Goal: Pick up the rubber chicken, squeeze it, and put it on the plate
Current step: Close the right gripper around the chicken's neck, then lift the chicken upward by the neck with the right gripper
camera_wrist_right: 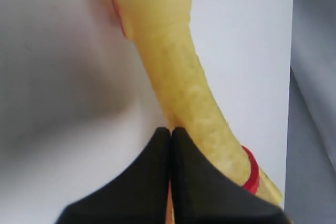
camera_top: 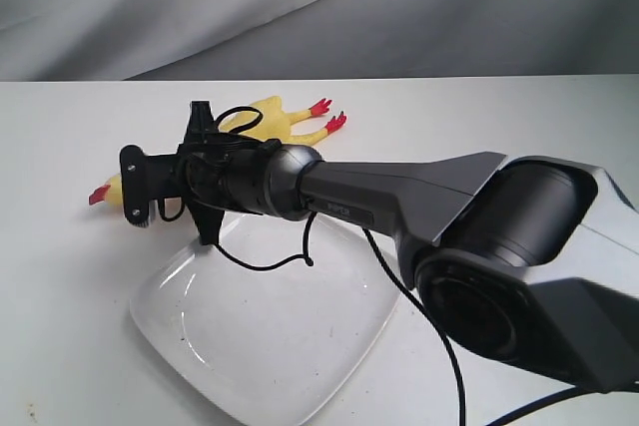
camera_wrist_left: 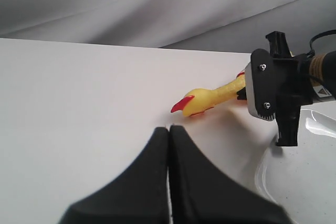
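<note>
- while the table [camera_top: 60,246] spreads wide and white, the plate [camera_top: 270,346] sits on its near side under my right arm.
- rubber chicken [camera_top: 275,117] lies on the table just beyond the plate's far rim, long axis running from the head on the left to the red feet on the right in the exterior view.
- my right gripper [camera_wrist_right: 169,129] is down at the neck, jaws closed tip to tip; the neck [camera_wrist_right: 184,87] runs just beside them, not between, so i judge no grip.
- my left gripper [camera_wrist_left: 168,127] hangs shut on nothing, the head [camera_wrist_left: 191,103] near ahead; right is nearer.
</note>
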{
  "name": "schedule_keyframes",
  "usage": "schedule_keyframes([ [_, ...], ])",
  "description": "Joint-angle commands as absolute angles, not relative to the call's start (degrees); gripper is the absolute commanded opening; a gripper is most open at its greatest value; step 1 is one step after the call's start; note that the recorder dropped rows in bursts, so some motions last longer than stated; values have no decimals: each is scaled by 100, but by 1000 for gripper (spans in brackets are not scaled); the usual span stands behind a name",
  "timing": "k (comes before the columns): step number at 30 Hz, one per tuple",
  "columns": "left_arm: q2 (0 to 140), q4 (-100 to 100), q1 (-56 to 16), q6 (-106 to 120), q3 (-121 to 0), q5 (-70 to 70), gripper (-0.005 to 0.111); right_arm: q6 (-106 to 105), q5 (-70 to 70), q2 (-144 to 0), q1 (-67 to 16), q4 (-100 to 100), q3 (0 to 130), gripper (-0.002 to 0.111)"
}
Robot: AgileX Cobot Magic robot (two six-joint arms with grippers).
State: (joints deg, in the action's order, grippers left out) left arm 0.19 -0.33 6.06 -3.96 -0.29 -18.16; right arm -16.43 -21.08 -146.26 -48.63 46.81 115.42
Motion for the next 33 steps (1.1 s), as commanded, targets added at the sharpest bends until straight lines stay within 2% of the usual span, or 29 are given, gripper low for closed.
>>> schedule_keyframes([
  [1,0,-76,634,-407,0,-1739,0,-1622,-2114,-14619,-4928,4756,11545,6],
  [3,0,-76,634,-407,0,-1739,0,-1622,-1952,-14619,-4928,4756,11545,18],
  [6,0,-76,634,-407,0,-1739,0,-1611,-1804,-14619,-4928,4716,11545,45],
  [8,0,-76,634,-407,0,-1739,0,-1611,-1745,-14619,-4939,4716,11545,56],
  [16,0,-76,634,-407,0,-1739,0,-1599,-1212,-14641,-4860,4868,11545,52],
  [33,0,-76,634,-407,0,-1739,0,-1405,-1225,-14763,-4727,4840,11627,52],
])
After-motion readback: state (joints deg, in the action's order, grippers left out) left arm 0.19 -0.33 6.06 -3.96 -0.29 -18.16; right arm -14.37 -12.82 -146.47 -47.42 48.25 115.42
